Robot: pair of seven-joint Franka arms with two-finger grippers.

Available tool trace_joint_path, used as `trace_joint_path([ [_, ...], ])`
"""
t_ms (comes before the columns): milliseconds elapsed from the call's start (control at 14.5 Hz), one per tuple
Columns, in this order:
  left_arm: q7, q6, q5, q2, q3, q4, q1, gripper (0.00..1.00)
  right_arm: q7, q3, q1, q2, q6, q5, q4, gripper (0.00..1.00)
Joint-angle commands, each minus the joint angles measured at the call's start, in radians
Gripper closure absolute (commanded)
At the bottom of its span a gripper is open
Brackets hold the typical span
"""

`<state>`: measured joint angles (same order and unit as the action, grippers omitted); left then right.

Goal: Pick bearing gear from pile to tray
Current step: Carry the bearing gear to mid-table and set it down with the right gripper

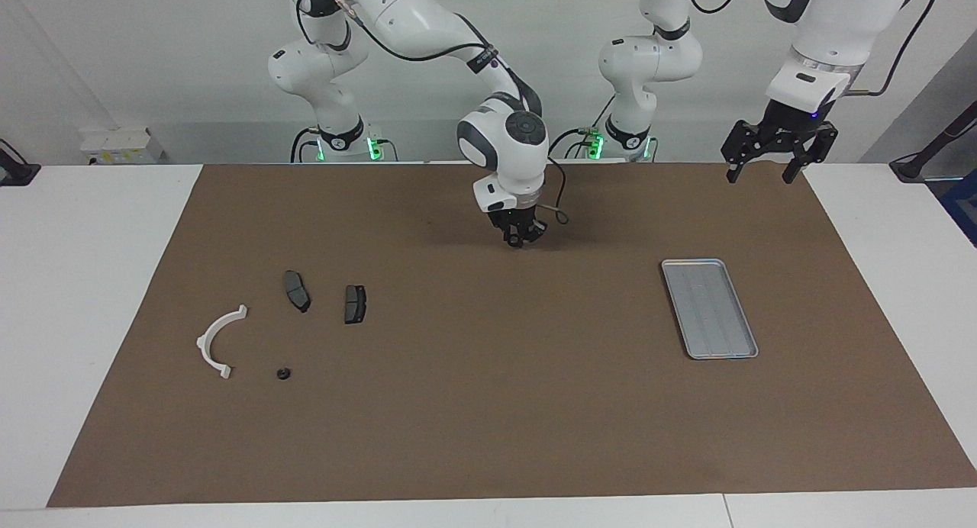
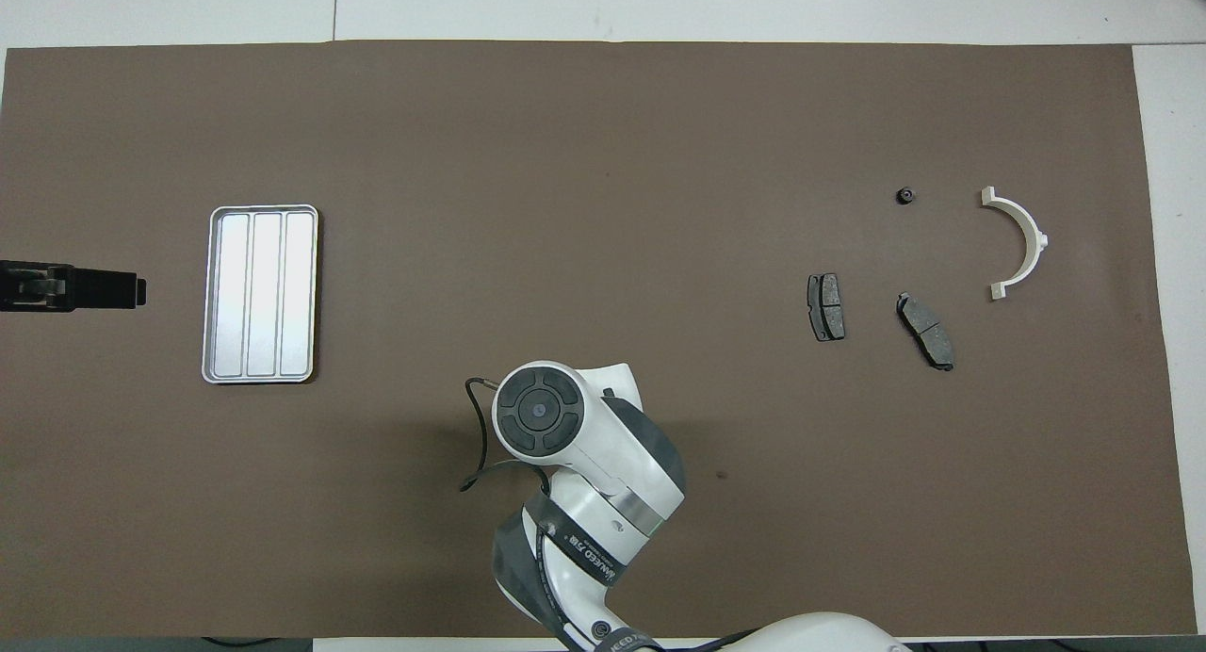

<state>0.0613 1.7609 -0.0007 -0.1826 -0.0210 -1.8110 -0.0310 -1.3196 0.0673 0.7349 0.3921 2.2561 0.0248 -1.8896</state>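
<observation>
The pile lies toward the right arm's end of the mat: a white arc bracket (image 1: pixel 203 342) (image 2: pixel 1038 240), two dark grey brake pads (image 1: pixel 297 290) (image 1: pixel 355 304) (image 2: pixel 825 307) (image 2: pixel 926 330) and one tiny black round piece (image 1: pixel 283 374) (image 2: pixel 905 196), farthest from the robots. The silver ribbed tray (image 1: pixel 710 308) (image 2: pixel 261 294) lies empty toward the left arm's end. My right gripper (image 1: pixel 522 238) hangs low over bare mat mid-table, between pile and tray; in the overhead view its own wrist (image 2: pixel 537 412) hides it. My left gripper (image 1: pixel 763 175) (image 2: pixel 132 291) waits, open and empty, raised at the mat's edge beside the tray.
A brown mat (image 1: pixel 488 421) covers most of the white table (image 1: pixel 76 284). A black cable loops from the right wrist (image 1: pixel 561 211). Nothing else lies on the mat.
</observation>
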Motion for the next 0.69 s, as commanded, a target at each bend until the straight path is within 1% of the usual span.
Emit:
trace_joint_path([
  [0,0.012,-0.001,-0.004,-0.015,0.000,-0.017,0.002,0.00,-0.032,-0.004,0.003,0.001,0.026,-0.013,0.006,1.00],
  [275,0.012,-0.001,-0.005,-0.015,0.000,-0.017,0.002,0.00,-0.044,-0.004,0.003,0.001,0.065,-0.016,-0.003,1.00],
  [551,0.012,-0.001,-0.004,-0.015,0.000,-0.017,0.002,0.00,-0.046,-0.004,0.003,0.001,0.063,-0.020,-0.006,1.00],
  [619,0.012,-0.001,-0.004,-0.015,0.000,-0.017,0.002,0.00,-0.046,-0.004,0.003,0.001,0.063,-0.020,-0.006,0.97],
])
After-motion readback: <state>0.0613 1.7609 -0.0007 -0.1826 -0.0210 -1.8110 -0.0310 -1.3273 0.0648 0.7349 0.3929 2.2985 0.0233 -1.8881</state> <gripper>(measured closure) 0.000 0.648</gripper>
